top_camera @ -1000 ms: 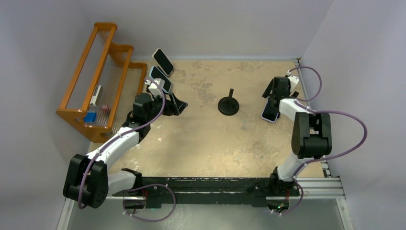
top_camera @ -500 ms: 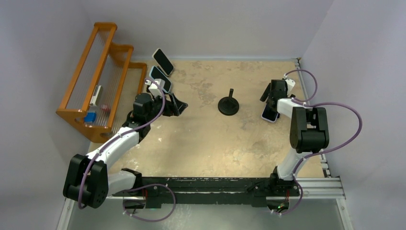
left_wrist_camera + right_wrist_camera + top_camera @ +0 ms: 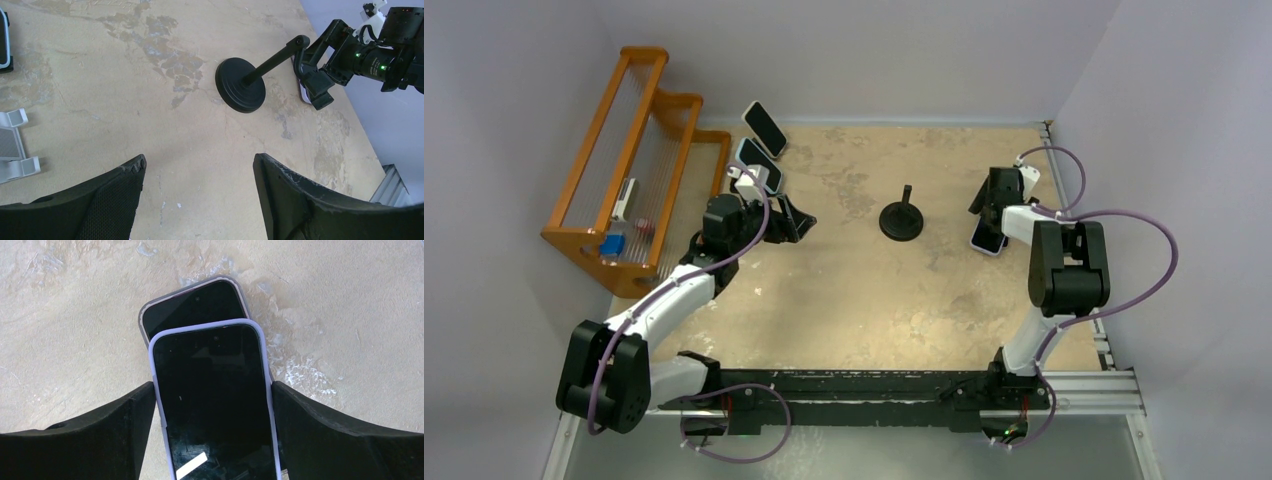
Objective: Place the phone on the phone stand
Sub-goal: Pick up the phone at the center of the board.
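Two phones lie stacked at the right of the table. The upper phone [image 3: 215, 400] has a lilac case and a dark screen; it lies over a grey-cased phone [image 3: 192, 302]. My right gripper [image 3: 212, 385] straddles the lilac phone [image 3: 987, 238], both fingers pressed against its long edges. The phone stand [image 3: 902, 218], a black round base with a slanted post, stands mid-table, left of the phones. It also shows in the left wrist view as the stand [image 3: 240, 90]. My left gripper [image 3: 199, 160] hovers open over bare table, left of the stand, holding nothing.
An orange wooden rack [image 3: 629, 170] lines the left side. Beside it stand two more phones [image 3: 764, 127], one resting on a black holder [image 3: 759, 168]. Part of a white holder [image 3: 12, 150] shows in the left wrist view. Walls close in at the back and right.
My right arm shifted slightly and its fingers have closed in onto the lilac phone's edges. The left arm has not moved.
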